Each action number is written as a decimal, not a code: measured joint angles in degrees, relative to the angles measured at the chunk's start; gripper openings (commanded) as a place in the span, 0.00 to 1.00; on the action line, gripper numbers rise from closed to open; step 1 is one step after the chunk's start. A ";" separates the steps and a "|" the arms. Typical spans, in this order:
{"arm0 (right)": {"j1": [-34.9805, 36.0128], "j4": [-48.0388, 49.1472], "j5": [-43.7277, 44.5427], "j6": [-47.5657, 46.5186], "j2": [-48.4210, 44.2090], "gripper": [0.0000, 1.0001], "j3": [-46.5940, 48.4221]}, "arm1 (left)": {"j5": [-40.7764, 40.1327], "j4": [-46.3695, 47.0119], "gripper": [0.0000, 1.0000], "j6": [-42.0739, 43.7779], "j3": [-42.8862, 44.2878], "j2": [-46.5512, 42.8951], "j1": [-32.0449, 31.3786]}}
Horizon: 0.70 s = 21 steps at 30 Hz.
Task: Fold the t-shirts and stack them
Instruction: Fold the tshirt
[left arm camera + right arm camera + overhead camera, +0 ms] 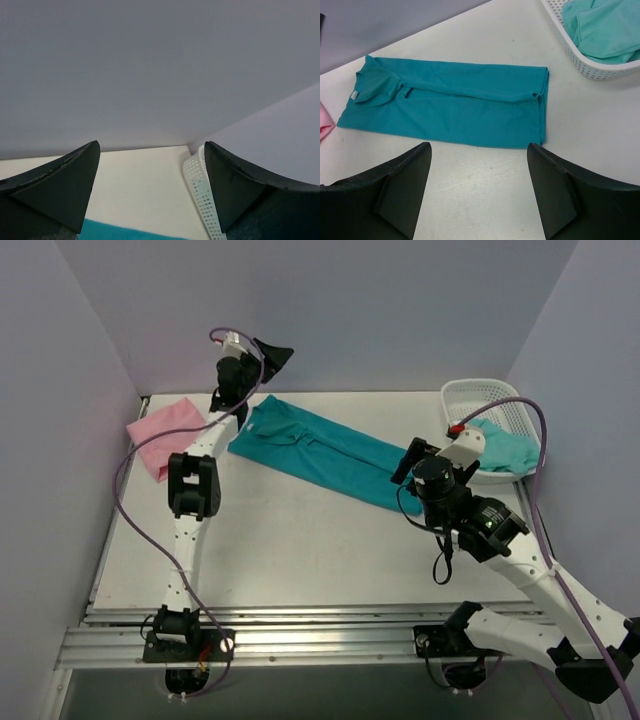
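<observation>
A teal t-shirt lies folded into a long strip slanting across the table; it fills the upper part of the right wrist view. A folded pink t-shirt lies at the far left. A light green t-shirt sits in the white basket. My left gripper is open and empty, raised above the teal shirt's far collar end. My right gripper is open and empty, well above the table at the teal shirt's near right end.
The white basket stands at the back right corner and shows in the left wrist view and right wrist view. Lavender walls close the back and both sides. A metal rail runs along the table's near edge.
</observation>
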 measured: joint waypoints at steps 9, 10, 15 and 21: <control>0.00 1.44 -2.01 -0.50 1.20 0.73 -2.84 | -4.20 9.55 0.94 3.15 -40.39 -49.59 1.49; 0.00 1.51 -2.14 -0.44 1.01 0.73 -3.17 | -6.29 11.89 0.94 4.07 -45.72 -55.10 0.31; -0.28 0.90 -2.47 -0.04 -2.08 0.73 -3.65 | -24.22 17.40 0.99 4.04 -72.96 -72.24 -18.67; -0.28 -3.96 -0.76 1.07 -7.30 0.74 -1.79 | -40.96 7.15 0.99 -6.69 -89.09 -64.72 -38.84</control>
